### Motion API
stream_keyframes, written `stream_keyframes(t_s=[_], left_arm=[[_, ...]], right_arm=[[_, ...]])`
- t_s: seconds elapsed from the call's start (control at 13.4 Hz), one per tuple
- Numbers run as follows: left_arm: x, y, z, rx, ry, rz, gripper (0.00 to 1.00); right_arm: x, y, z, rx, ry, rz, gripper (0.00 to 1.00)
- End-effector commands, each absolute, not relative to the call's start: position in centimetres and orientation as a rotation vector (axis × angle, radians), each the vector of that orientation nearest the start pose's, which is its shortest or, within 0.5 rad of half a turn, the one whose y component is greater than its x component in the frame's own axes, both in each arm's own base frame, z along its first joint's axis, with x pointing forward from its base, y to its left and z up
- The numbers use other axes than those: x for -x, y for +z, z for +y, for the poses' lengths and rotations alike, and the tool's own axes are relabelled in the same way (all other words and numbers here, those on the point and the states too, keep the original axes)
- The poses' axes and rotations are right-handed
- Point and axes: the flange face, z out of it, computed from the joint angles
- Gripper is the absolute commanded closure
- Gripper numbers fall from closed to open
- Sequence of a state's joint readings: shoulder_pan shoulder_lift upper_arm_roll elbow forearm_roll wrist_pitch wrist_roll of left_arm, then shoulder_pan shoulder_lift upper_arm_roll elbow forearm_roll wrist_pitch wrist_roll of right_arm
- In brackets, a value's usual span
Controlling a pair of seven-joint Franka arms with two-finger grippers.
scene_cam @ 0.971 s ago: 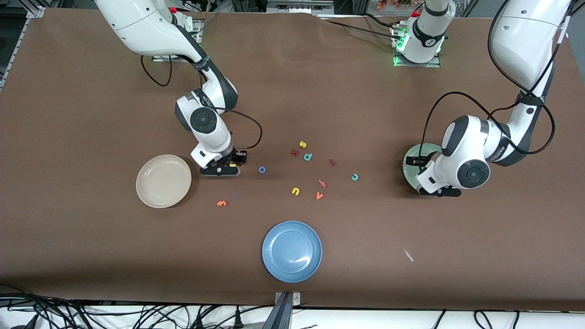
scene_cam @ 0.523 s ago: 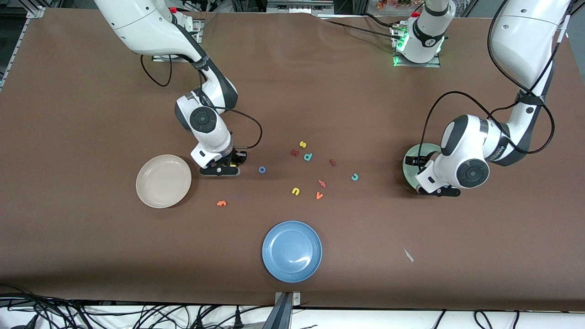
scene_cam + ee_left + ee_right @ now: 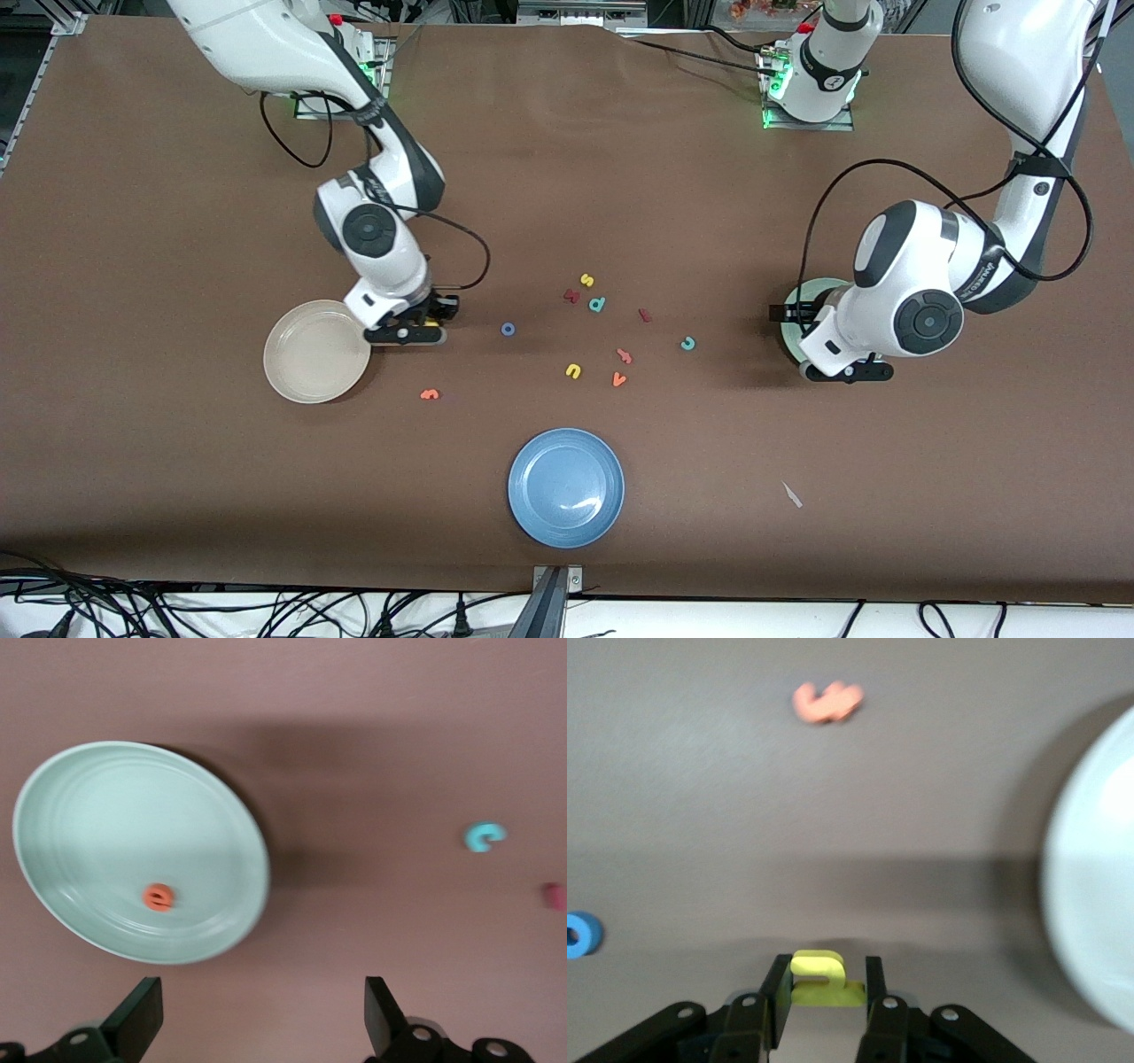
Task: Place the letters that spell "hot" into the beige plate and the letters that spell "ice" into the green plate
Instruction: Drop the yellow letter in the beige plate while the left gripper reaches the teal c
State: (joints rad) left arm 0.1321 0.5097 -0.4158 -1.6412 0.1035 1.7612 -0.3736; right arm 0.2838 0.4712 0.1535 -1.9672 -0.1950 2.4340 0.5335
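My right gripper is shut on the yellow "h", just above the table beside the beige plate, whose rim shows in the right wrist view. The blue "o" and the orange "t" lie on the table. My left gripper stands open with nothing in it by the edge of the green plate, which holds the orange "e". The teal "c" and the dark red "i" lie between the plates.
A blue plate sits nearest the front camera. Loose letters lie mid-table: yellow "s", teal "d", a broad dark red letter, yellow "u", orange "v". Another orange letter lies near the beige plate.
My right gripper closed on the yellow "h" and carried it toward the beige plate. The left arm shifted slightly beside the green plate.
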Motion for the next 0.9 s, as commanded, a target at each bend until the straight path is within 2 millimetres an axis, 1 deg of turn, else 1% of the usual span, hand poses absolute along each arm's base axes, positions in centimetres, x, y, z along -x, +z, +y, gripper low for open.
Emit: stream_keyframes(t_s=[0.0,0.07,0.15,0.22,0.3,0.37,0.52,0.6,0.67,0.82], left_arm=[[-61.7,33.8,-17.3,3.091,0.550,-0.234,0.00],[-61.6,33.9,-18.1,3.094,0.549,-0.296,0.00],[-61.7,34.0,-19.4,3.114,0.522,-0.354,0.00],[-62.1,34.3,-20.2,3.138,0.465,-0.435,0.00],[-62.3,33.7,-21.5,3.145,0.429,-0.505,0.00],[-62.2,32.6,-22.9,3.136,0.421,-0.562,0.00],[-62.2,30.1,-24.7,3.128,0.392,-0.698,0.00],[-62.3,28.9,-25.6,3.127,0.378,-0.765,0.00],[-62.3,27.8,-26.0,3.126,0.365,-0.802,0.00],[-61.6,25.7,-26.7,3.114,0.323,-0.789,0.00]], right_arm=[[-57.0,27.8,21.0,3.210,-0.040,-0.127,0.82],[-57.5,28.8,19.3,3.207,-0.026,-0.157,0.82],[-57.9,29.8,17.3,3.206,-0.018,-0.175,0.82],[-58.1,30.3,14.9,3.214,0.004,-0.163,0.82],[-58.3,30.4,12.5,3.218,0.018,-0.154,0.81],[-58.4,30.6,11.4,3.218,0.023,-0.189,0.81],[-58.3,30.3,10.8,3.223,0.047,-0.159,0.81],[-58.3,30.3,10.6,3.224,0.047,-0.149,0.76],[-58.3,30.3,10.6,3.224,0.050,-0.149,0.59],[-58.4,30.4,10.6,3.224,0.047,-0.146,0.42]])
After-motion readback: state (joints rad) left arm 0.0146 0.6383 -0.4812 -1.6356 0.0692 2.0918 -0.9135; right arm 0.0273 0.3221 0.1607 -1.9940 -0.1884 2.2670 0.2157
